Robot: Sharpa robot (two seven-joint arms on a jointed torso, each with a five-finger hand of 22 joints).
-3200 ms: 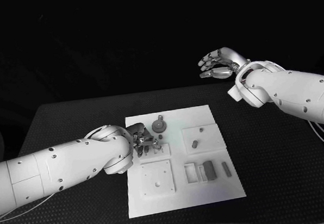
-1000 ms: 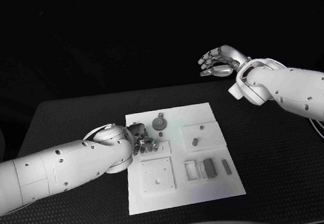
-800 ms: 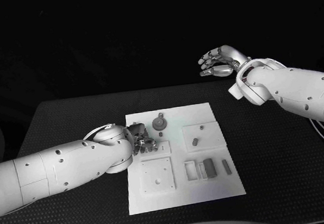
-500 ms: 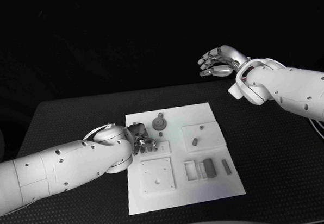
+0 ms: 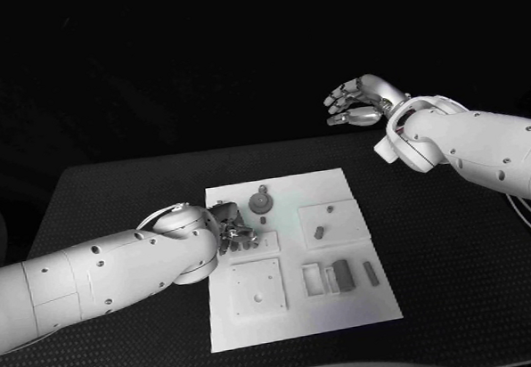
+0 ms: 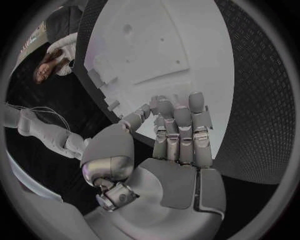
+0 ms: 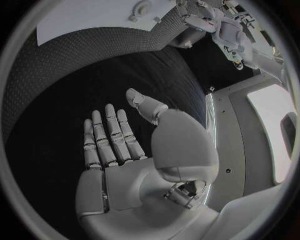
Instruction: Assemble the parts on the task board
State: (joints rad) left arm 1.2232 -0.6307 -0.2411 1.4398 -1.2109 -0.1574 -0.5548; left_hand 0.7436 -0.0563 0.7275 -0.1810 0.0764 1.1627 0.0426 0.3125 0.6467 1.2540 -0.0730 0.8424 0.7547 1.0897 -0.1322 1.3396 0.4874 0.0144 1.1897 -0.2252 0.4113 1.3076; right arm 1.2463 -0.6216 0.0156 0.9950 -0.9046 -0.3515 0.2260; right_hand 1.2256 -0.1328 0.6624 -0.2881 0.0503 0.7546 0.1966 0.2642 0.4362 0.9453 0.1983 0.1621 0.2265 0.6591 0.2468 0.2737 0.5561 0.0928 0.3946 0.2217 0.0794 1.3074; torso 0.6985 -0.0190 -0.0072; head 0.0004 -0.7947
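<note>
Two hands shown. Left hand (image 5: 231, 226) low over white board's (image 5: 357, 303) left edge, fingertips bunched on small part (image 6: 157, 101). Right hand (image 5: 358, 104) raised beyond table's (image 5: 112, 201) far edge, fingers apart, empty.

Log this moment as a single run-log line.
left hand: fingers down on task board | right hand: open, raised beyond table | round part: on board

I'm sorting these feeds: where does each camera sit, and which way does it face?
Head view: on the robot's head, looking down at the table and board; both arms enter from the sides.
Left wrist view: behind the left hand, facing the board below its fingers.
Right wrist view: behind the right hand, facing the dark space past the table's edge, the board at the far rim.
All three share the board; head and right wrist views share the left arm.
</note>
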